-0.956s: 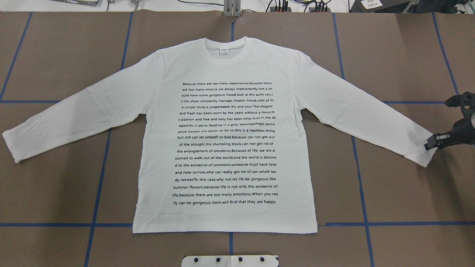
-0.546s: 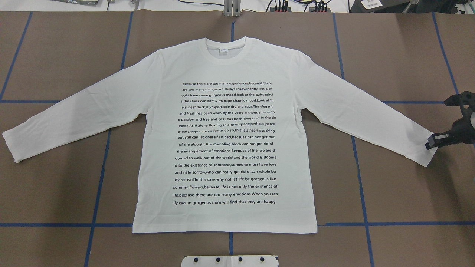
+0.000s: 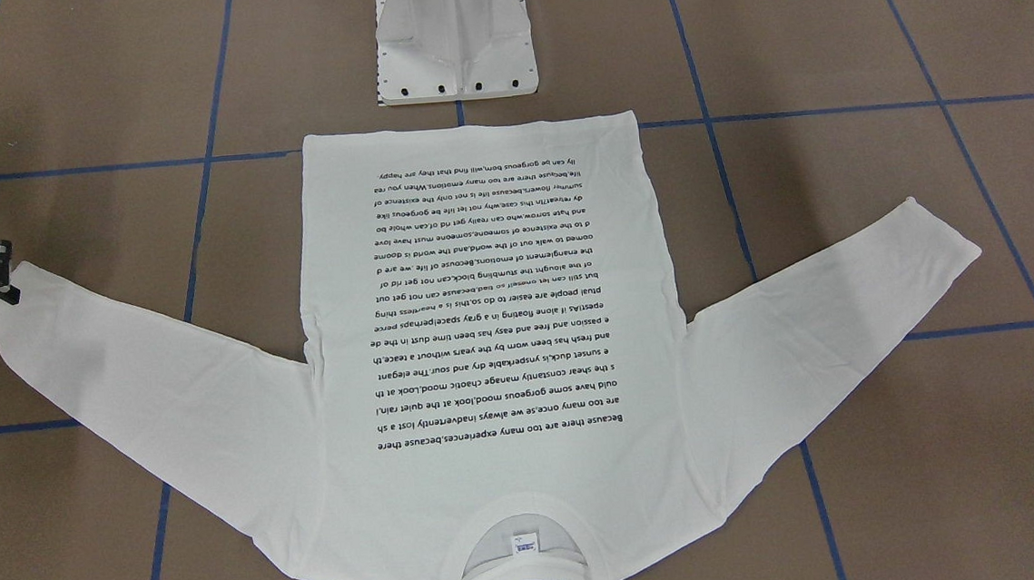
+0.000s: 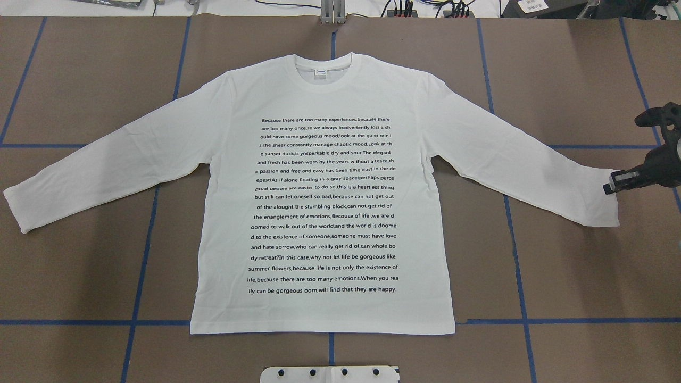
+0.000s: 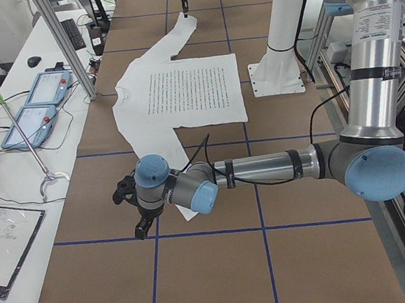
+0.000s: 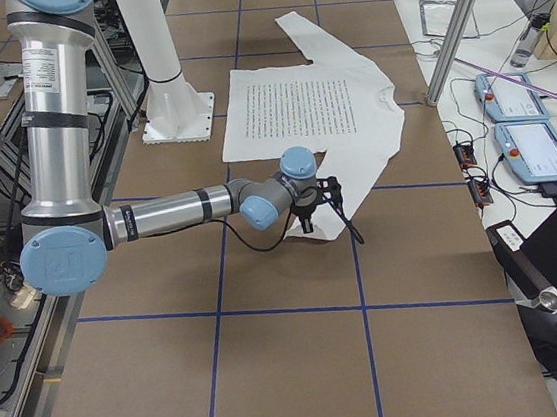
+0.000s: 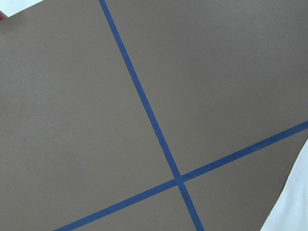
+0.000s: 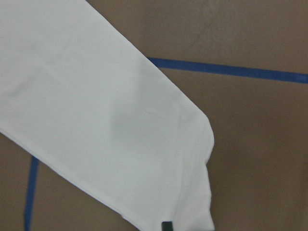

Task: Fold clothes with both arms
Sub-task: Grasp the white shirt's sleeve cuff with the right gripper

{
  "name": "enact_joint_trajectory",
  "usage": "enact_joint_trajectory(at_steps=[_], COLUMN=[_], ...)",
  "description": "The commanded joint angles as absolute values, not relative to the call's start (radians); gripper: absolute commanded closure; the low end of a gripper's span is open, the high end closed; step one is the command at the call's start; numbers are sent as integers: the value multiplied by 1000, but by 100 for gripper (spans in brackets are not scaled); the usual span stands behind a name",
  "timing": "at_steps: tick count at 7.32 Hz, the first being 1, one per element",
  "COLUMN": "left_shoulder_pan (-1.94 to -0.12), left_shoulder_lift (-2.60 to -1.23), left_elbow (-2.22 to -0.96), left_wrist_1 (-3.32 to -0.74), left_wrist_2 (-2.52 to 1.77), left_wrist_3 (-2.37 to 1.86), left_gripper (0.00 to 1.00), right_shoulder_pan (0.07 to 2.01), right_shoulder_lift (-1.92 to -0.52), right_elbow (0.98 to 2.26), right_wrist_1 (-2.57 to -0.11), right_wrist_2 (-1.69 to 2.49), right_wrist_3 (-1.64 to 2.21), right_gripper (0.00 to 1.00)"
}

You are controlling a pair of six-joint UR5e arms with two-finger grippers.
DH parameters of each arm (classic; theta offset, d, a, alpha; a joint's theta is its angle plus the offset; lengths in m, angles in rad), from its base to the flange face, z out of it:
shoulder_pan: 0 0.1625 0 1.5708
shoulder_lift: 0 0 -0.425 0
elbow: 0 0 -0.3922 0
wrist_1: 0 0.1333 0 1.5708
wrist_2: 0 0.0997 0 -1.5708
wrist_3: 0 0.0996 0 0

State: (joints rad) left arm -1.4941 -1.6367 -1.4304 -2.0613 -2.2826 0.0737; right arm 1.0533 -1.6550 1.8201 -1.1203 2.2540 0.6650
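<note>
One white T-shirt (image 4: 324,213) lies flat, print up, on the tabletop (image 4: 585,276), its two sleeves spread. The right tool (image 4: 609,188) pinches one cuff (image 4: 612,210). The left tool (image 5: 140,231) (seen only side-on) hangs near the other cuff (image 4: 16,207); I cannot tell its grip.

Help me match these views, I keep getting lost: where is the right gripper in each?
Front-facing: right gripper, left edge.
Overhead: gripper, right edge.
Exterior left: gripper, far top.
Exterior right: gripper, centre.
Left wrist: not in view.
Right wrist: one fingertip, bottom edge.
Shared landmark: the white T-shirt, whose sleeve end it meets.
</note>
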Motion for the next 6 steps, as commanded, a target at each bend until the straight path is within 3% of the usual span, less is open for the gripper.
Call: enact_joint_trajectory(at_steps=[1,3,6], left_shoulder_pan=[-1494,-1494,-1494], left_shoulder_lift=[-1637,-1638,-1637], left_elbow=[-1430,-1431,-1428], left_wrist_1=[-2060,-2062,-2062], left_wrist_2=[-2283,-2283,-2283], left_wrist_3=[74,74,74], left_gripper=[0,0,0], right_shoulder_pan=[1040,971,896], right_shoulder_lift=[-1448,-1140,-878], right_elbow=[1979,1907,1760], right_wrist_1=[-1398,-1515,-1453], right_wrist_2=[2261,2266,2255], right_wrist_3=[847,1028,1118], right_gripper=[100,100,100])
